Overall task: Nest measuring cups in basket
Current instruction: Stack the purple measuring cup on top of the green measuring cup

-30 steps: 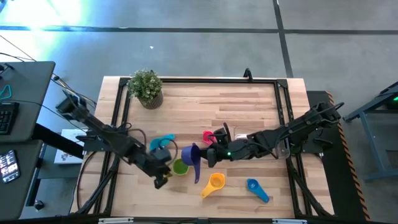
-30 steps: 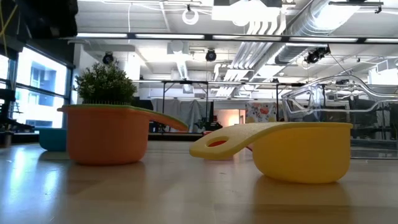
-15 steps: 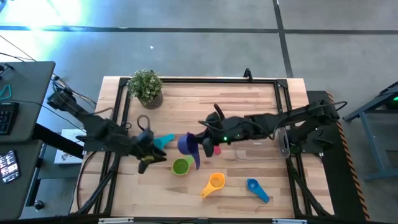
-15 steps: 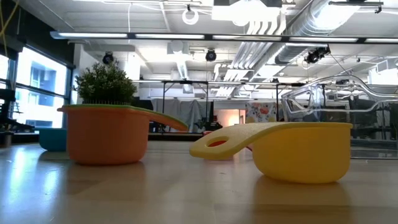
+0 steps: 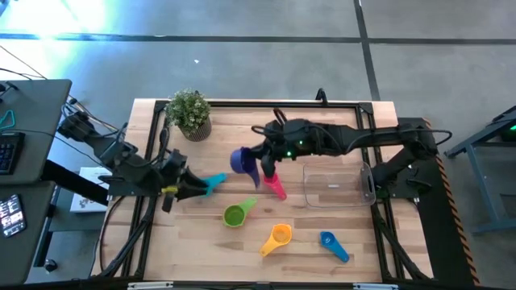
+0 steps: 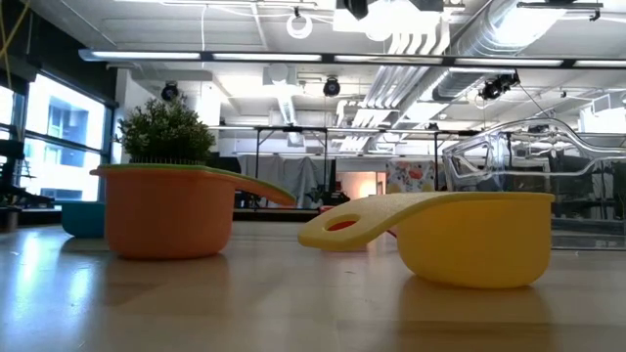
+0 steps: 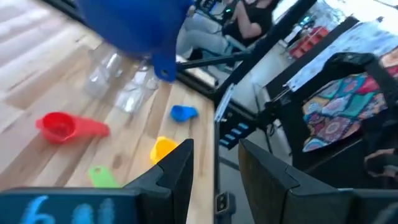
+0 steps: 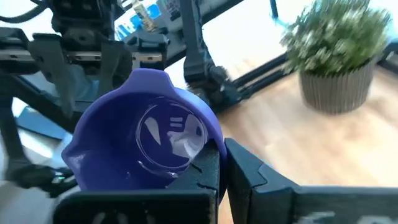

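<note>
My right gripper [image 5: 260, 163] [image 8: 224, 152] is over the table's middle, shut on the purple cup [image 5: 241, 159] [image 8: 140, 143]. The magenta cup [image 5: 276, 188] lies below it, left of the clear basket [image 5: 308, 185]. My left gripper [image 5: 192, 187] [image 7: 217, 155] is open, just left of the teal cup [image 5: 214, 182], with nothing between its fingers. The green cup [image 5: 235, 215] stands near the middle; in the low view a green rim tops a salmon-pink cup [image 6: 166, 215]. The orange cup [image 5: 279, 235] and the blue cup [image 5: 330, 242] lie by the near edge. My right gripper holds the purple cup by the bowl's wall [image 8: 208, 134] on the side toward the fingers; one finger [image 8: 208, 171] covers the exact spot. The cup is lifted clear and tipped, its mouth facing the wrist camera. Its handle [image 5: 255, 179] hangs down.
A potted plant [image 5: 190, 113] stands at the far left corner. The basket [image 6: 518, 161] is on the right half. A black frame [image 5: 266, 102] runs round the tabletop. Bare wood lies between the plant and the right arm.
My right gripper has carried the purple cup up off the table and toward the far edge; the cup now hangs clear above the magenta cup. My left gripper has drawn back from the green cup, toward the left and far edges, ending beside the teal cup.
</note>
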You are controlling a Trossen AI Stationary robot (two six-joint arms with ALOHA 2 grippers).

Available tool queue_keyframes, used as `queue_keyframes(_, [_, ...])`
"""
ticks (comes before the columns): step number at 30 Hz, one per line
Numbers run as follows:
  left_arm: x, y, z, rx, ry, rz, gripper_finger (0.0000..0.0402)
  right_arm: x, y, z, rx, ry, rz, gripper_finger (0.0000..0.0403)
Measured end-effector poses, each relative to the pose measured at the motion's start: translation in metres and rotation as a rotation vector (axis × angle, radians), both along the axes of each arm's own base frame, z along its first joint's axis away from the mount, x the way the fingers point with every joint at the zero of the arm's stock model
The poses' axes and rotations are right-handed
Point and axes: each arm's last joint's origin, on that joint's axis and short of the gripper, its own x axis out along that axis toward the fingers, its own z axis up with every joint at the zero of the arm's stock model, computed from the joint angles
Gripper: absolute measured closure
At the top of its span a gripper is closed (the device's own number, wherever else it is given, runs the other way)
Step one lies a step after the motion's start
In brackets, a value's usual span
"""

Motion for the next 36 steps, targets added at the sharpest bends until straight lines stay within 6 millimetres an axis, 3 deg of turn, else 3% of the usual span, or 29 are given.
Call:
queue_keyframes(6, [0.004,0.009,0.002,-0.061,-0.012,0.092,0.0287,0.001,-0.022,0.004,-0.132,-0.042,0.047,0.0402])
queue_keyframes(12, [0.021,0.006,-0.014,-0.108,0.057,0.223,0.0287,0.004,-0.034,-0.006,-0.233,0.018,0.16,0.0402])
queue_keyframes(18, [0.042,-0.002,-0.031,-0.099,0.114,0.312,0.0287,0.011,-0.039,-0.044,-0.276,0.253,0.214,0.0402])
queue_keyframes(29, [0.053,-0.006,-0.042,-0.186,0.149,0.374,0.0287,0.043,-0.025,-0.104,-0.342,0.401,0.337,0.0402])
queue_keyframes(36, [0.068,-0.013,-0.059,-0.206,0.213,0.417,0.0287,0.045,-0.04,-0.117,-0.406,0.514,0.117,0.0402])
